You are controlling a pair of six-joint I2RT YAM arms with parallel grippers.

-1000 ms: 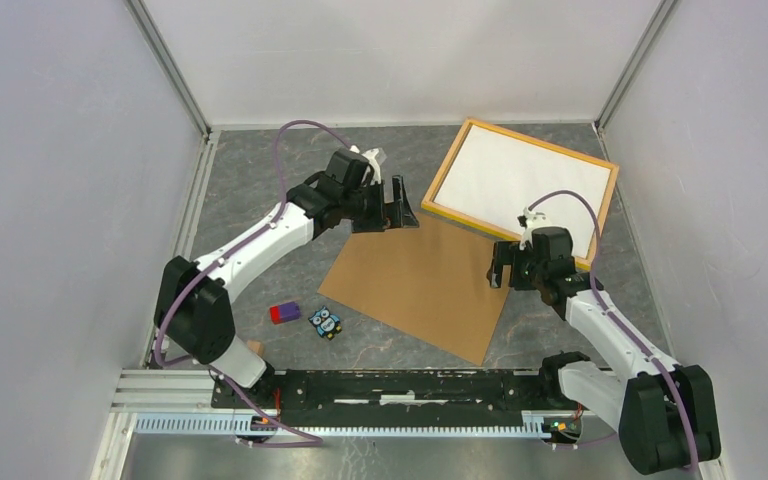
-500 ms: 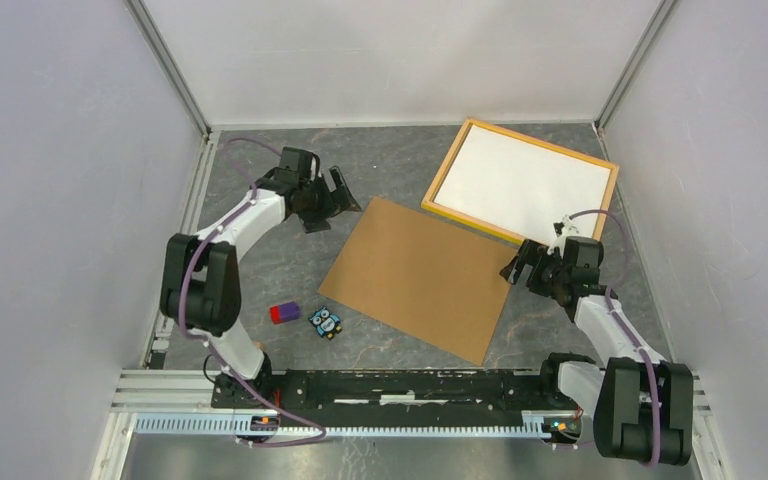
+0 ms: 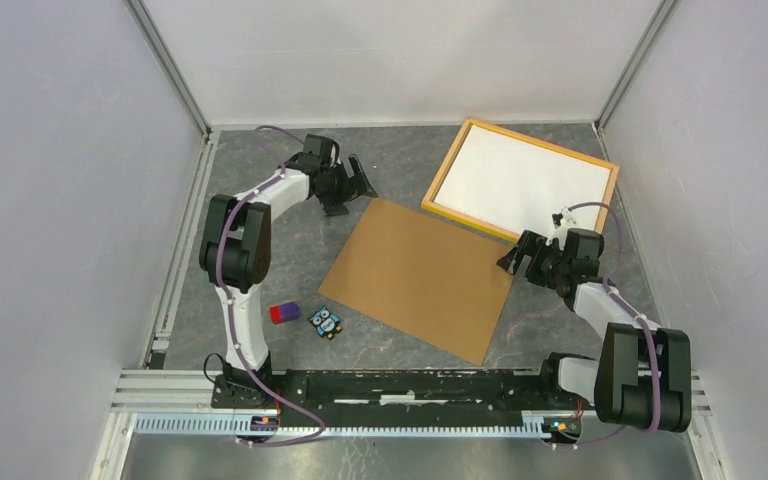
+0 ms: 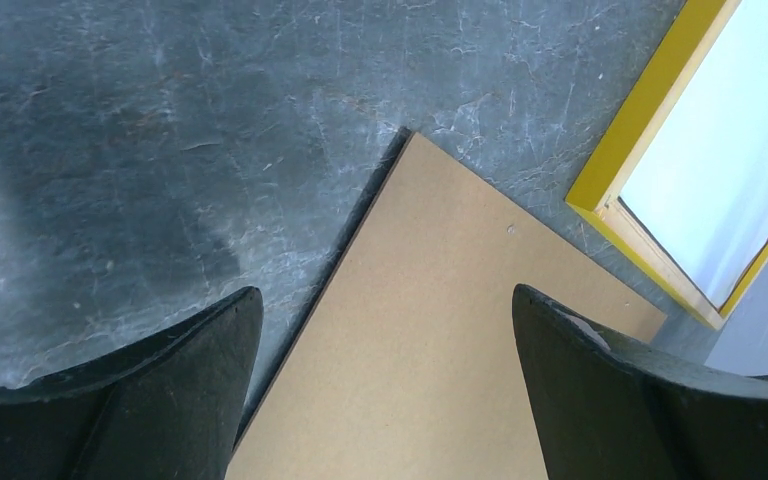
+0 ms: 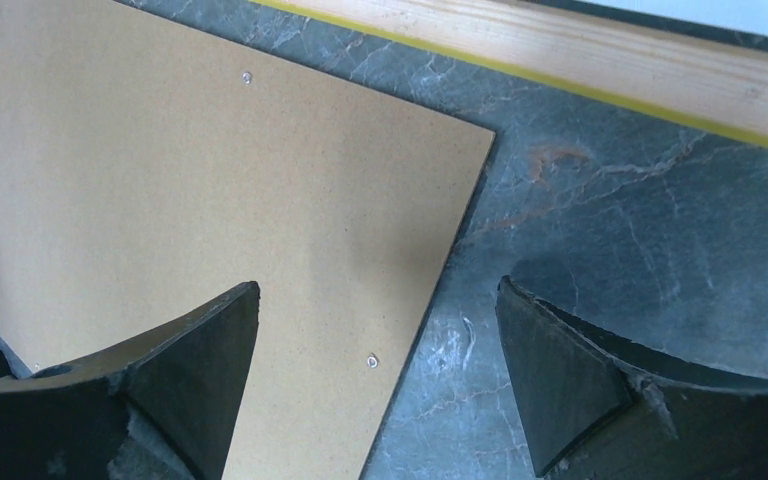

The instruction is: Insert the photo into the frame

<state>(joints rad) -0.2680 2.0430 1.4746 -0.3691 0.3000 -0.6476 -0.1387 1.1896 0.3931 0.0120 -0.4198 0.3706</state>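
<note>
Just beyond right end effector (image 5: 377, 300) — frame (image 5: 610, 55)

We can read no words, brands, numbers or signs. The frame (image 3: 448, 165) and the panel (image 3: 415, 275) show plain faces, and the small owl figure (image 3: 326, 322) near the panel is too small to tell.

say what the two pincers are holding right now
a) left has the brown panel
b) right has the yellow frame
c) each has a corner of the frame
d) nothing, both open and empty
d: in the wrist views the left pincer and the right pincer both stand wide open with nothing between their fingers. The brown panel lies flat on the table, and neither pincer grips the frame.
</note>
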